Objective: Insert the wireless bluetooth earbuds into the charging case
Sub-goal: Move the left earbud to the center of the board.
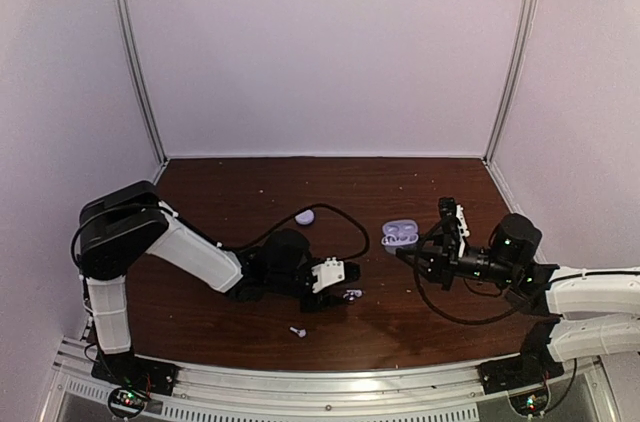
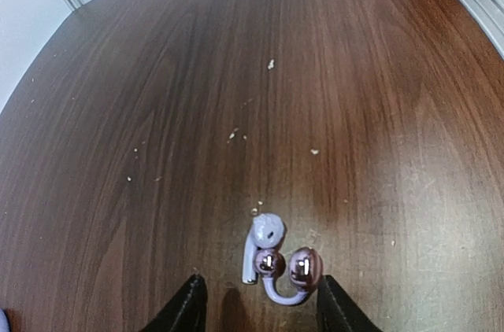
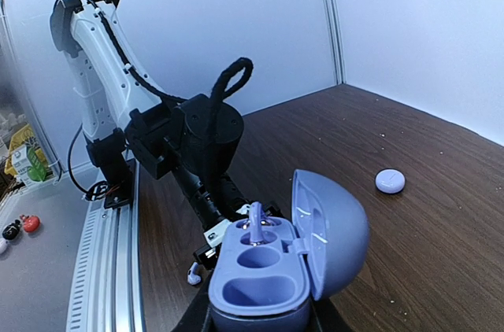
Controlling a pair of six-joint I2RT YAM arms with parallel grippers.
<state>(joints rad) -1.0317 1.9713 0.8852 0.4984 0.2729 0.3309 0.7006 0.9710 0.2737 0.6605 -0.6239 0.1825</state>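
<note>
1. My left hand [image 2: 260,304] is low over the tabletop [image 2: 236,72], fingers apart, gripping nothing. The earbud [image 2: 264,237] lies just ahead of the tips and between them, close to the near edge, about mid-width.
2. Risk: the earbud is tiny and lies flat, stem toward the hand. An off-centre close could flick it sideways. It could also pinch only the stem, so the earbud twists and won't line up with its slot.
3. Risk: a glossy purplish curved piece [image 2: 293,273] touches the earbud; can't tell if it's a second one. Closing could catch both or shove one away.
4. Risk: the tips look close to the wood. Going lower could scrape and skid the earbud.
5. My right hand [image 3: 261,320] is clamped on the open case [image 3: 331,230], right of the tabletop's middle, lid up. A seated bud [image 3: 256,218] stands in one well and the well beside it looks empty. Any tilt of the case would spoil the insertion.
6. Look: the earbud is pale lilac with a rounded head and short stem, far smaller than the pale lilac open case.
7. A loose bud [image 1: 297,331] lies nearer the near edge. A closed case [image 1: 305,216] sits toward the far edge.
</note>
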